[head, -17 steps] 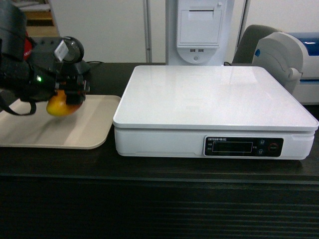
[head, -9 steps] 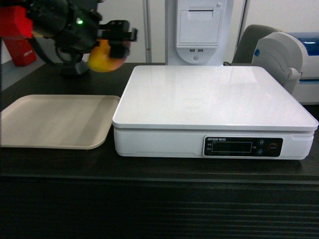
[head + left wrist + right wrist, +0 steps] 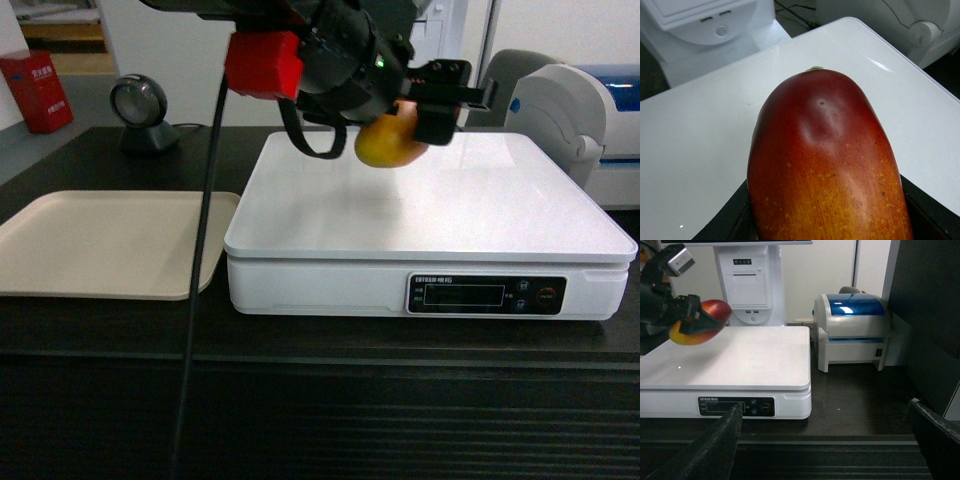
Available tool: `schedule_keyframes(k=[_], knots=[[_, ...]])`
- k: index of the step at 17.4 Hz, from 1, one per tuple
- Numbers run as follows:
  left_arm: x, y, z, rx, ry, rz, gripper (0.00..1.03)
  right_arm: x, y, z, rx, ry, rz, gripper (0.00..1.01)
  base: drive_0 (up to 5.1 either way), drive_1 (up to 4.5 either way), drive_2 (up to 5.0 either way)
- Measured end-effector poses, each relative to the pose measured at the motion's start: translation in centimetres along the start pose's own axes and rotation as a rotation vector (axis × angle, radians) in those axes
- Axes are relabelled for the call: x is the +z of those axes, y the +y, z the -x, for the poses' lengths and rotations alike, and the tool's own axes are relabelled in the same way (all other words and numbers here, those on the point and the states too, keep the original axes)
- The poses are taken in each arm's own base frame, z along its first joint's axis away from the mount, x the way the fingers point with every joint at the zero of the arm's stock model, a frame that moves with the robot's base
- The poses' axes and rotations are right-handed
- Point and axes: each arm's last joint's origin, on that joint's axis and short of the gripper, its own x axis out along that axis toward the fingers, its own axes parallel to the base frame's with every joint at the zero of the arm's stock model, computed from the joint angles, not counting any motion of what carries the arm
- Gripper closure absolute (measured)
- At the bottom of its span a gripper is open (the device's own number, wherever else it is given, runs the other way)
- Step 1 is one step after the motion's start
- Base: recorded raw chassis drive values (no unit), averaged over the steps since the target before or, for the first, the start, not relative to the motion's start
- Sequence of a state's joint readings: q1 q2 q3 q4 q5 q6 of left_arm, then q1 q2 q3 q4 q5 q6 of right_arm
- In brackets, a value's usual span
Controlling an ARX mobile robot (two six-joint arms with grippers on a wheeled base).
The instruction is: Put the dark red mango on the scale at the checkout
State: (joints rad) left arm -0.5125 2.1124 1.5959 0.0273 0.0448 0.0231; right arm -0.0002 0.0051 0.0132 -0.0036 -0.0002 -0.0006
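Dark ribbed slats front your desk [image 3: 320, 420], the checkout; on its flat top the scale [image 3: 430, 215] sits just beside a beige tray [image 3: 110, 243] at the left, their edges nearly touching; a grey-white printer with a blue lid [image 3: 852, 330] stands to the scale's right; your left end effector [image 3: 425, 105] is clamped on the dark red mango [image 3: 388, 140], held in the air above the rear part of the white platform, not touching it; the left wrist view shows the red end and stem pointing away, yellow-orange nearer the fingers; your right end effector [image 3: 825, 440] hangs low before the desk, fingers spread wide, holding nothing.
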Motion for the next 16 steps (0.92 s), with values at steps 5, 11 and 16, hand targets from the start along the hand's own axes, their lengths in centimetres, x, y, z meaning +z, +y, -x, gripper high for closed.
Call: schedule_keyframes(k=[5,11,16], knots=[[0.3,-2.7,-2.2,-0.049,0.010,-0.029,0.41,0.0,0.0,0.0,0.000,0.000,0.000,0.03,0.0,0.00,0.0],[-0.6,-3.4,-5.7,-0.043,0.081,-0.017,0.41,0.0,0.0,0.0,0.000,0.000,0.000,0.03,0.0,0.00,0.0],[-0.7,-4.3,-6.5,-0.046,0.109,-0.038,0.41,0.0,0.0,0.0,0.000,0.000,0.000,0.03,0.0,0.00,0.0]])
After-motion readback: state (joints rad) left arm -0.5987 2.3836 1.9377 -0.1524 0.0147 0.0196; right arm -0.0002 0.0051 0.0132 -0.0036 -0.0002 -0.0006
